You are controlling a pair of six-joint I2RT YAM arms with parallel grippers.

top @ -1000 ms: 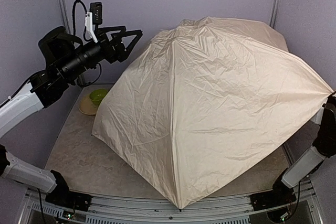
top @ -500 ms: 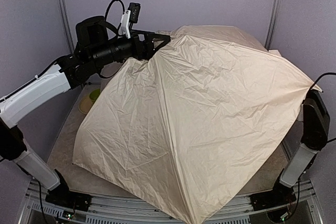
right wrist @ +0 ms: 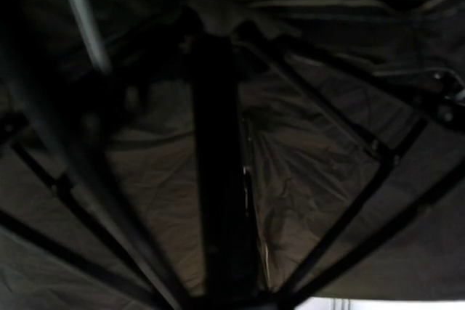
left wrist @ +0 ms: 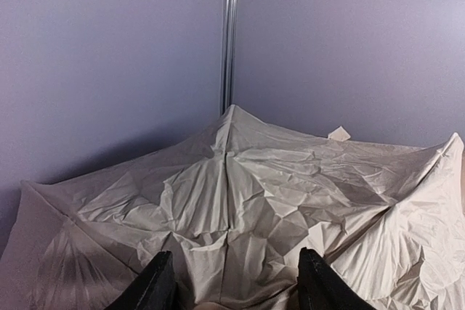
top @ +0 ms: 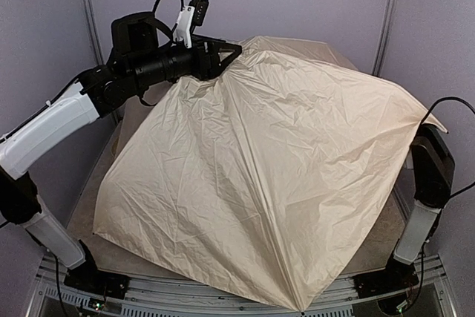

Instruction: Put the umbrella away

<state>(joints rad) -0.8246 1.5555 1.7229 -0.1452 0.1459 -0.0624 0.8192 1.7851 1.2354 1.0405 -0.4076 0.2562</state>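
The opened cream-beige fabric folding umbrella (top: 282, 176) blankets the worktop (top: 375, 246). The left fingers (left wrist: 158, 284) are partly open, straddling bunched crown fabric and clamping nothing. The right fingers are underneath, nearly closed, most likely on the shaft. Pressing down could snag cloth.

The umbrella (top: 274, 183) stands open, its cream canopy wrinkled and tilted across the table. Underneath, black ribs meet its dark shaft (right wrist: 221, 179)
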